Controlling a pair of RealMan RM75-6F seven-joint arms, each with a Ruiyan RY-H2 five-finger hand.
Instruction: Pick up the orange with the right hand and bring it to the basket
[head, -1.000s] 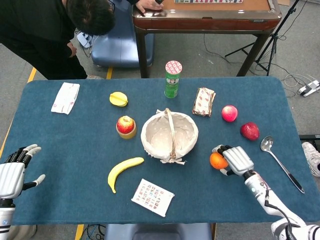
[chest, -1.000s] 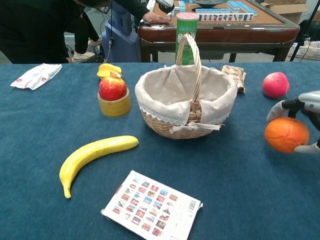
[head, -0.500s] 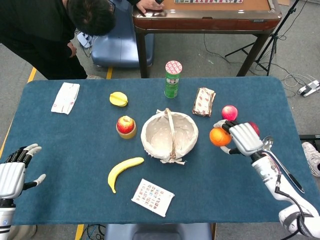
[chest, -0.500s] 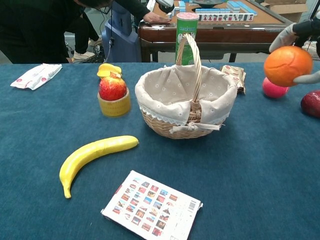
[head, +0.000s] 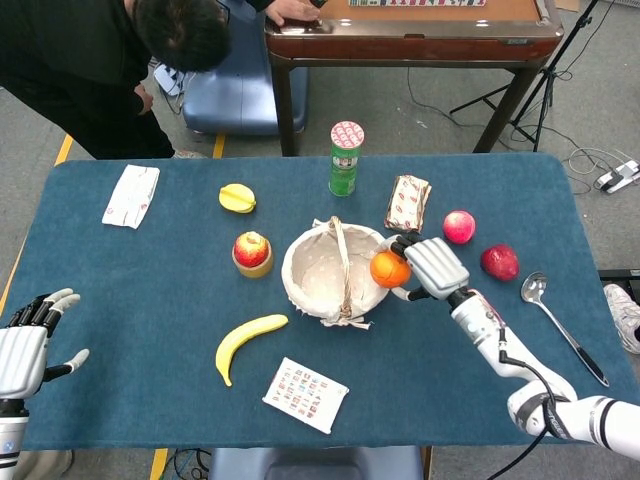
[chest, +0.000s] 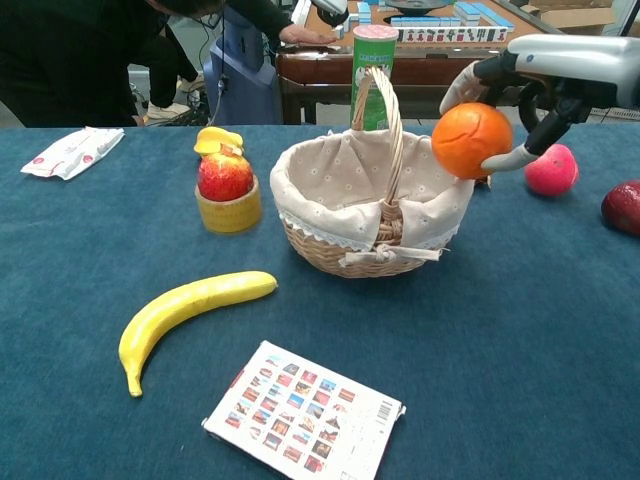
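Observation:
My right hand (head: 430, 268) (chest: 540, 80) grips the orange (head: 389, 269) (chest: 471, 139) and holds it in the air at the right rim of the wicker basket (head: 310, 262) (chest: 330, 190). The basket stands mid-table, lined with pale cloth, its handle upright and nothing visible inside. My left hand (head: 25, 345) hovers open at the table's near left corner, fingers spread, seen only in the head view.
A pink fruit (head: 459, 226), a dark red apple (head: 500, 262) and a spoon (head: 560, 322) lie right of the basket. A snack packet (head: 407, 203) and green can (head: 345, 158) stand behind it. A banana (head: 248, 343), card (head: 305, 394) and cupped apple (head: 252, 252) lie to its left and front.
My right hand has lifted the orange off the table and carried it left, from beside the red apple to the basket's right rim. The left hand has stayed put.

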